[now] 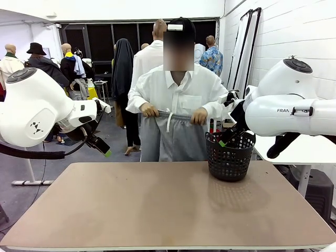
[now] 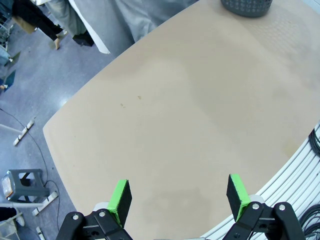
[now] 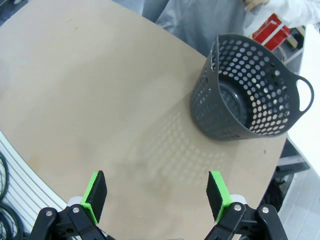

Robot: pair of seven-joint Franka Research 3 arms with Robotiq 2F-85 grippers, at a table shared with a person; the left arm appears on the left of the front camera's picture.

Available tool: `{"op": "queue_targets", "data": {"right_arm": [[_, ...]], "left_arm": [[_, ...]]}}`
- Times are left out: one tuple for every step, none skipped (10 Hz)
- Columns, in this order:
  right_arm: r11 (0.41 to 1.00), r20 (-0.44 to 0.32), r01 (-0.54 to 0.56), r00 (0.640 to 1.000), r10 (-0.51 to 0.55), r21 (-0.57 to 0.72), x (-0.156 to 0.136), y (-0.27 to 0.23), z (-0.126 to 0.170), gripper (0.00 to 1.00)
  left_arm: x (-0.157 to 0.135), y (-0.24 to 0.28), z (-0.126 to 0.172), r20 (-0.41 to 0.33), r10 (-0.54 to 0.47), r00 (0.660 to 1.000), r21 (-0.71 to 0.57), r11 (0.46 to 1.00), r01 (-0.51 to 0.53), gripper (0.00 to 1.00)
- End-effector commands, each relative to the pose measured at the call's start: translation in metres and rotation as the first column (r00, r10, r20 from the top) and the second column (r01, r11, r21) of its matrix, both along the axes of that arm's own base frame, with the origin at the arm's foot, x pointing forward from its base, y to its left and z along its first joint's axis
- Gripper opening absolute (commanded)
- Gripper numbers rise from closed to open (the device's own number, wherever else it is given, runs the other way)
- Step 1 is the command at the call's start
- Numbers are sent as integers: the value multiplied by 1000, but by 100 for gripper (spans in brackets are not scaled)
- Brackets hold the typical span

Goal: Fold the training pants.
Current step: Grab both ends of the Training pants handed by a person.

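Table: bare tan top (image 1: 157, 210) with rounded corners, its near edge closest to the camera, spanning the whole width.
Left gripper: raised off the table's left side (image 1: 103, 148), pointing down and toward the middle; in its own wrist view the green-padded fingers stand wide apart (image 2: 180, 197) with nothing between them, above bare tabletop.
Person: standing at the far edge of the table in a white shirt (image 1: 178, 89), facing the robot.
Training pants: light grey (image 1: 168, 139), held up by the waistband in front of the person's body, legs hanging down behind the table's far edge; not on the tabletop and well apart from both grippers.
Hands: one hand (image 1: 149, 110) grips the waistband on the picture's left, the other hand (image 1: 199, 115) on the right; a white drawstring (image 1: 169, 123) hangs between them.
Basket: dark perforated plastic (image 1: 229, 157), upright on the far right part of the table, just beside the pants; the right wrist view shows its inside holding nothing (image 3: 220, 115).
Right gripper: raised above bare tabletop beside the basket, released; its green pads are spread (image 3: 157, 192), holding nothing.
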State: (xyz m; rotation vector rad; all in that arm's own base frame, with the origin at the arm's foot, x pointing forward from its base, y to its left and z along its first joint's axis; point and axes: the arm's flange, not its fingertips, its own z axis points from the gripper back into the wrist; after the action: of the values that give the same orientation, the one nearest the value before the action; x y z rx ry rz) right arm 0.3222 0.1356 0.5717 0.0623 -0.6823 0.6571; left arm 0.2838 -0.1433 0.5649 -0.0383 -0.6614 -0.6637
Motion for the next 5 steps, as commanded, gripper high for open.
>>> {"op": "queue_targets", "data": {"right_arm": [[1000,9,0,1000,0,4,1,1,0,100],[1000,9,0,1000,0,4,1,1,0,100],[1000,9,0,1000,0,4,1,1,0,100],[1000,9,0,1000,0,4,1,1,0,100],[1000,9,0,1000,0,4,1,1,0,100]], "left_arm": [[1,0,1,13,-1,1000,4,1000,1,100],[1,0,1,13,-1,1000,4,1000,1,100],[1,0,1,13,-1,1000,4,1000,1,100],[1,0,1,13,-1,1000,4,1000,1,100],[1,0,1,13,-1,1000,4,1000,1,100]]}}
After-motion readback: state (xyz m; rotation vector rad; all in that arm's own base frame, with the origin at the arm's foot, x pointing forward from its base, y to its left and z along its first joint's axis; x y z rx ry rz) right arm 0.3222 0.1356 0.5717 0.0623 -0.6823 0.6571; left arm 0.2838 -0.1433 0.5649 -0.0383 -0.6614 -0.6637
